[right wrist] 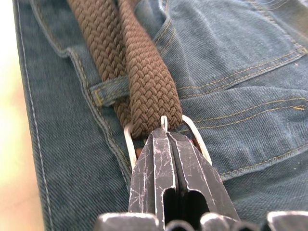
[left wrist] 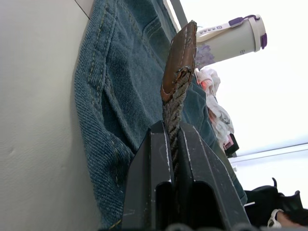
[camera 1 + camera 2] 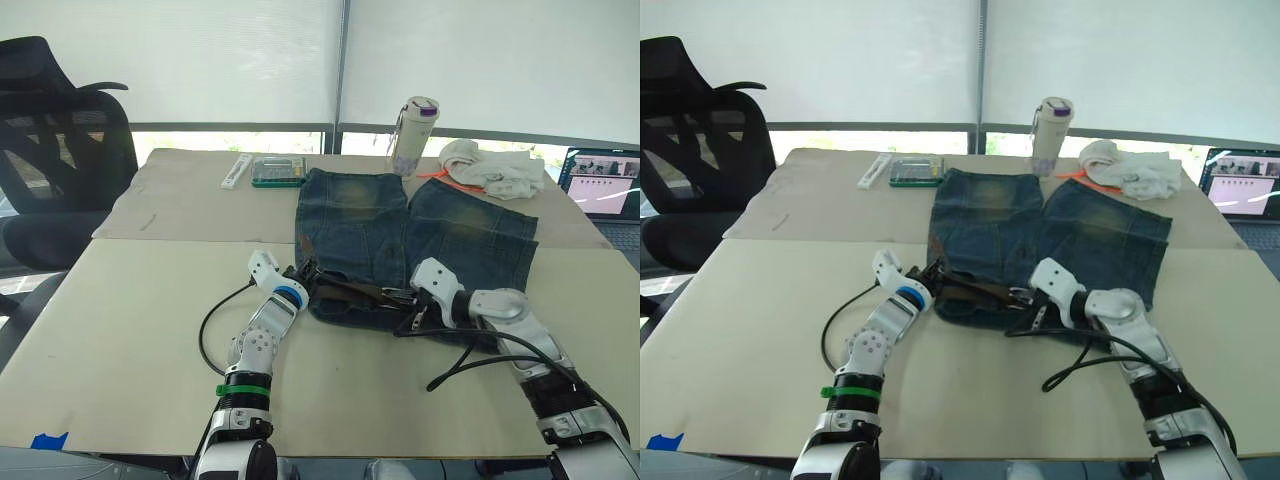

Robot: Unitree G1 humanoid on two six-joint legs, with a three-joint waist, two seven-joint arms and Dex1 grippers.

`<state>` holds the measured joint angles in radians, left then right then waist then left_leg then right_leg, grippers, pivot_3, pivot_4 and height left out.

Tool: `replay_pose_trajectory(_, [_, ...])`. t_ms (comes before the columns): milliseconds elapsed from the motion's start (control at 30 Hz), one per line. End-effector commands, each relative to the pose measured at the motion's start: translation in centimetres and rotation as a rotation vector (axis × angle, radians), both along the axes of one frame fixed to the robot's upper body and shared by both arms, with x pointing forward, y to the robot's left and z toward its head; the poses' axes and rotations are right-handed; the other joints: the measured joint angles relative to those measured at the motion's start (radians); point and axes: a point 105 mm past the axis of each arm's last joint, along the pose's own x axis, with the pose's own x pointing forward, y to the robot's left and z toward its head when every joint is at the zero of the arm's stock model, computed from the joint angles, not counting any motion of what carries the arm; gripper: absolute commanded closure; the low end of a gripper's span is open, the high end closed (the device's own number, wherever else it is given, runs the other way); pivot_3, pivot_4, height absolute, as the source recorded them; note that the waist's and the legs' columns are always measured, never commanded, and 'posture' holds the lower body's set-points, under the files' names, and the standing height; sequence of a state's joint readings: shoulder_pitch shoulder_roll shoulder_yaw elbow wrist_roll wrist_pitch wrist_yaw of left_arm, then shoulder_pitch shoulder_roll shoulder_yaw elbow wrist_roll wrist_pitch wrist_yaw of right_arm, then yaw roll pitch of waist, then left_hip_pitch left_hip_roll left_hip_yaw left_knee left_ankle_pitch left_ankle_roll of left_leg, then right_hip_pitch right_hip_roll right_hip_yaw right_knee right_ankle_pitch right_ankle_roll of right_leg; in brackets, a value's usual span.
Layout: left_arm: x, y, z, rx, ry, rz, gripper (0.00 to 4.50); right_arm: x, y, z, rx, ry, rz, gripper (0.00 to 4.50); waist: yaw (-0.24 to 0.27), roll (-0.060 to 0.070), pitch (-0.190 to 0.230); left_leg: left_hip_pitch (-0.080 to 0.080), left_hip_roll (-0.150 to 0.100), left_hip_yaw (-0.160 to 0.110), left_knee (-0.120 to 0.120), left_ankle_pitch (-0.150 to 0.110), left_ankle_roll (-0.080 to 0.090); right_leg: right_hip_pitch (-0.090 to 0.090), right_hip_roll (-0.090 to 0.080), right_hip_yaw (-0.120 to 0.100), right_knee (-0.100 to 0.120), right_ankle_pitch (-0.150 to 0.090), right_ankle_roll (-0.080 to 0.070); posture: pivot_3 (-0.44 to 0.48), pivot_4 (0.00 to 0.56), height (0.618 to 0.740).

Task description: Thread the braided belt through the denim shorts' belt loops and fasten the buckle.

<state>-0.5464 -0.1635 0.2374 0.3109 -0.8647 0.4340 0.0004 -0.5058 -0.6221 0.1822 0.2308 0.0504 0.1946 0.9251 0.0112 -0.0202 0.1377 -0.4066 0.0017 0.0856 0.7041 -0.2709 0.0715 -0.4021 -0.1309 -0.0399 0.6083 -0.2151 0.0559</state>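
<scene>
The denim shorts (image 3: 420, 230) lie flat on the table, waistband toward me. Along that waistband runs the braided belt (image 3: 355, 291), dark brown. My left gripper (image 3: 303, 272) is at the waistband's left end, shut on the belt's leather-tipped end (image 2: 179, 57), which stands up from between its fingers. My right gripper (image 3: 408, 300) sits near the middle of the waistband, shut on the silver buckle (image 1: 129, 144). In the right wrist view the belt (image 1: 149, 82) doubles back through the buckle frame, and one strand passes under a belt loop (image 1: 108, 90).
A white bottle with a purple lid (image 3: 413, 135) and a white cloth bundle (image 3: 495, 170) stand behind the shorts. A laptop (image 3: 603, 190) is at the far right. A green case (image 3: 278, 171) and a white stick (image 3: 237, 171) lie at the back left. An office chair (image 3: 60, 150) stands left of the table.
</scene>
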Motion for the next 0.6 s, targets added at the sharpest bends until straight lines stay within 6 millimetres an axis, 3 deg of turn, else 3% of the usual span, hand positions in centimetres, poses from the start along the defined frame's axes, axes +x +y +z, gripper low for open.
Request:
replay_pose_trajectory(33, [-0.1, -1.0, 1.8, -0.048, -0.055, 0.008, 4.50, -0.2, -1.9, -3.0, -0.132, 0.144, -0.048, 4.46, 0.000, 0.000, 0.000, 0.000, 0.000, 0.000, 0.000, 0.000, 0.000, 0.000, 0.000, 0.000, 0.000, 0.000, 0.000, 0.000, 0.150, 0.737])
replay_pose_trajectory(367, [0.0, -0.6, 2.0, -0.045, -0.069, 0.026, 4.50, -1.4, -1.6, -4.3, -0.306, 0.312, 0.097, 4.46, 0.002, -0.001, 0.000, 0.001, 0.000, 0.000, 0.000, 0.000, -0.001, 0.000, -0.001, 0.000, 0.000, 0.000, 0.000, 0.000, 0.150, 0.737])
replay_pose_trajectory(600, [0.1, -0.2, 2.1, -0.038, -0.073, 0.041, 4.50, -0.7, -0.7, -3.2, -0.225, 0.250, 0.102, 4.46, 0.002, -0.001, -0.001, 0.000, 0.001, -0.001, -0.001, -0.001, -0.002, 0.000, -0.001, -0.001, -0.001, 0.000, -0.001, 0.000, 0.150, 0.737])
